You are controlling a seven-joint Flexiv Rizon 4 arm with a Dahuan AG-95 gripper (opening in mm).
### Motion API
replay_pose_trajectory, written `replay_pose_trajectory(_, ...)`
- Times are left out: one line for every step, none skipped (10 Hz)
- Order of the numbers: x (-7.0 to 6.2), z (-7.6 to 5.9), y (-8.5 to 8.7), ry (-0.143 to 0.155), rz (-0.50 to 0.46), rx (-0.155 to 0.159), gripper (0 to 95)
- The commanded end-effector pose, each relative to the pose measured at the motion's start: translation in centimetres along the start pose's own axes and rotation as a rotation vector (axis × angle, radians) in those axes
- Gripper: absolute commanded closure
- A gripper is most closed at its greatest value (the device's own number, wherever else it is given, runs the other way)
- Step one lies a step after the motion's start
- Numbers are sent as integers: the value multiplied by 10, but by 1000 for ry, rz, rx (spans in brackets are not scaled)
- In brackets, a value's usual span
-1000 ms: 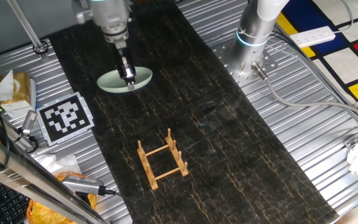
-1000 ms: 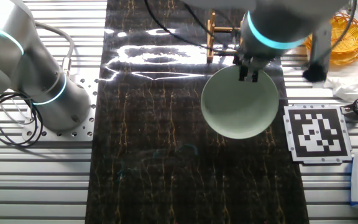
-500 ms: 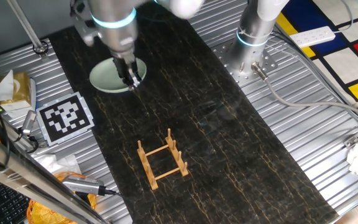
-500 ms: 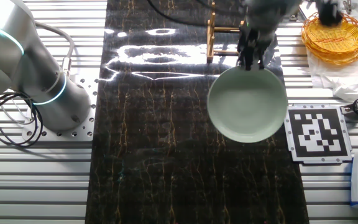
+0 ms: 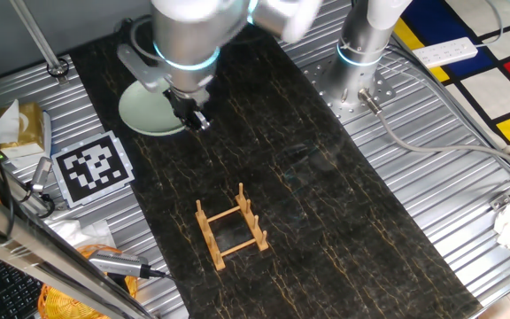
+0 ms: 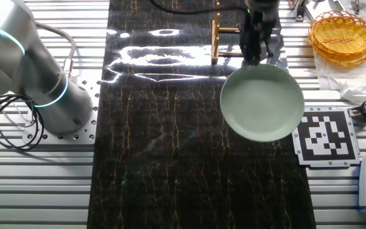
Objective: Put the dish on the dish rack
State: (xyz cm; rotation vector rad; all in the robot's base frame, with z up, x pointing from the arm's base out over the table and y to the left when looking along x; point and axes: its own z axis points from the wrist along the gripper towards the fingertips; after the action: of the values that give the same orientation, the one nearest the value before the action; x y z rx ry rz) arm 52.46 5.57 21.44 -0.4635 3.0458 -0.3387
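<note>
While your dark marbled tabletop point(image 5: 326, 213) carries the wooden dish rack point(image 5: 229, 228) near its middle, the mint-green dish point(image 6: 262, 103) hangs well apart from it, its rim pinched in the gripper point(image 6: 255, 58) jaws.

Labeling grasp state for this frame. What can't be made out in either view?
- One fixed view: part of the dish hidden behind the arm; jaws at its rim too small to read.
- The other fixed view: dish rack cut off by the top edge, partly behind the gripper; rim contact dark and blurred.
</note>
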Motion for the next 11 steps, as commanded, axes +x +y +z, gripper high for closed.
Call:
replay_pose_trajectory(-19,-19,11,-19,185,-199,950)
replay_pose_trajectory(-26,-26,17,-22,208,-219,950)
replay_pose_trajectory(-38,-36,27,-19,223,-229,950)
replay_pose_trajectory(-46,-43,35,-14,226,-255,950)
replay_pose_trajectory(-53,-50,45,-13,247,-291,950)
replay_pose_trajectory(-55,-53,51,-10,264,-323,950)
replay_pose_trajectory(-57,-58,59,-13,282,-415,950)
replay_pose_trajectory(-56,-61,61,-22,279,-464,950)
replay_pose_trajectory(-54,-64,61,-28,288,-518,950)
replay_pose_trajectory(-53,-69,63,-36,300,-586,950)
replay_pose_trajectory(-53,-70,64,-38,302,-597,950)
